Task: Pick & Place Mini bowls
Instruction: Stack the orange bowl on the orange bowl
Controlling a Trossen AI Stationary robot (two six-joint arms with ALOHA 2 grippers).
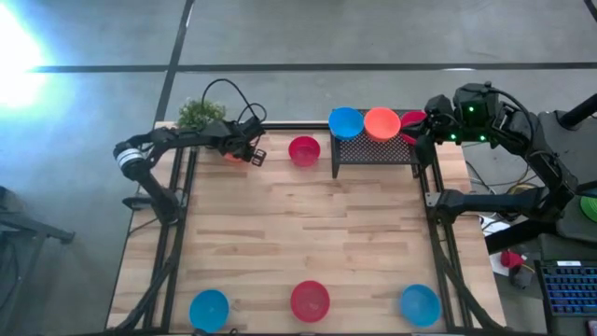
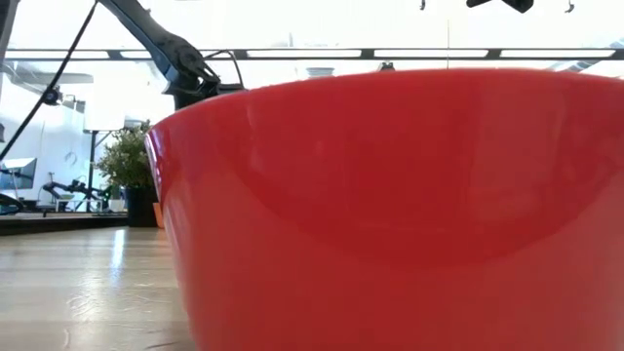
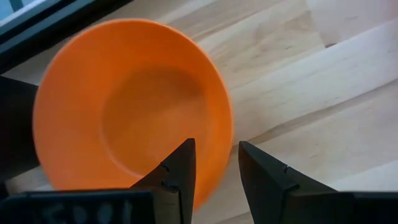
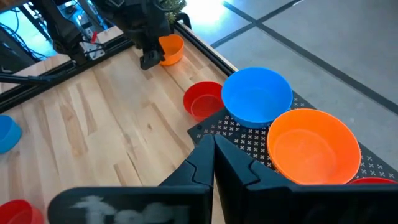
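An orange mini bowl [image 3: 124,106] sits on the wooden table at its far left, next to the potted plant [image 1: 201,114]. My left gripper [image 3: 217,152] is open over this bowl's rim, one finger inside and one outside. A red bowl [image 1: 304,149] stands alone at the far middle. Blue [image 1: 346,122], orange [image 1: 381,122] and red [image 1: 413,120] bowls rest on a black mesh rack [image 1: 373,151]. My right gripper [image 4: 214,146] is shut and empty, hovering by the rack's right end. Blue [image 1: 209,310], red [image 1: 310,301] and blue [image 1: 420,304] bowls line the near edge. My left gripper comes at the orange bowl from above, slanting down. Its fingers stand astride the rim [image 3: 222,155], one finger [image 3: 177,171] over the bowl's hollow and the other [image 3: 267,180] outside over the table. Whether either finger touches the rim, I cannot tell.
The middle of the wooden table [image 1: 298,224] is bare boards. In the low view the near red bowl [image 2: 390,214] fills most of the picture and hides what lies behind it. A black frame [image 1: 177,215] runs along the table's left and right sides.
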